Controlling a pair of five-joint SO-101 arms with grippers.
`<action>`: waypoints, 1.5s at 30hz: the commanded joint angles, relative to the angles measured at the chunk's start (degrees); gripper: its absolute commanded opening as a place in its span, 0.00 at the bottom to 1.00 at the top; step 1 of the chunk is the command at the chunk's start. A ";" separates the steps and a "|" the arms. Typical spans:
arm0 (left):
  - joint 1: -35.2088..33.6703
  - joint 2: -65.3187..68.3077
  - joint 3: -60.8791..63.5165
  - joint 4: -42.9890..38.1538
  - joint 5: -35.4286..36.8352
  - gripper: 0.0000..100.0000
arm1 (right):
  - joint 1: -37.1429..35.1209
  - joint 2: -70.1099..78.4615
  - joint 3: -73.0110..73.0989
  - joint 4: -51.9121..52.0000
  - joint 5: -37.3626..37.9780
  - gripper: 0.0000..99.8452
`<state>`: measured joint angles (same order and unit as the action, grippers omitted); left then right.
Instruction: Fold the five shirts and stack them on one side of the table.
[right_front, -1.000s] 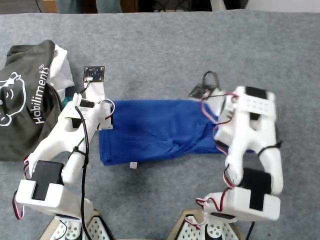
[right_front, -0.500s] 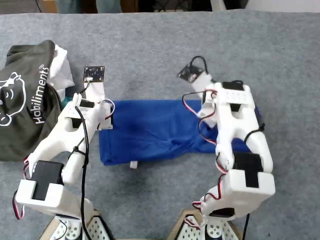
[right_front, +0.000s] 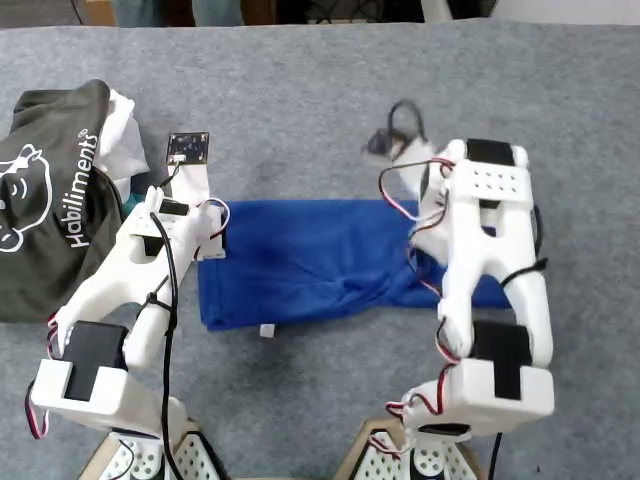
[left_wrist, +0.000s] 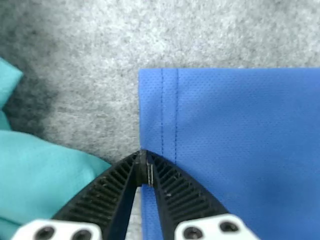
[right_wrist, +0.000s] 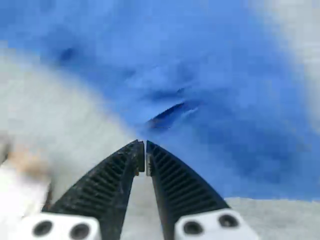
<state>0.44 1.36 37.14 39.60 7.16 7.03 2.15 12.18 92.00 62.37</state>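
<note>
Blue shirt (right_front: 310, 260): frame centre; likely soft, light, limp; grip at hem corners.
Left pincer (left_wrist: 145, 161): shut, empty, at hem edge.
Right pincer (right_wrist: 145, 148): together, holding nothing.

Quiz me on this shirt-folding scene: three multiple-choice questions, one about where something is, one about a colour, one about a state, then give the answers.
1. Where does the dark shirt lie?
A) on the left tool's side
B) on top of the blue shirt
C) hanging from a rack

2. What colour is the flat, spread-out shirt?
A) red
B) blue
C) yellow

3. How are the left tool's fingers?
A) wide apart
B) shut, tips meeting
C) holding a towel aloft

Answers:
1 A: the high view shows it bunched at that side.
2 B: both wrist views show blue cloth.
3 B: the tips meet at the blue shirt's hem.
</note>
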 joint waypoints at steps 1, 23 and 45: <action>-1.45 -0.44 -1.10 0.70 0.35 0.03 | 0.26 -2.15 2.86 3.87 5.98 0.01; -1.36 -0.44 -1.19 0.88 0.09 0.03 | -5.19 0.22 13.32 -18.73 -6.51 0.01; -6.55 -16.70 -17.54 30.15 -2.29 0.03 | 15.03 -40.75 42.59 -31.12 -3.69 0.01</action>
<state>-6.42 -10.42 24.92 61.67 6.99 16.53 -35.74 49.36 65.63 58.24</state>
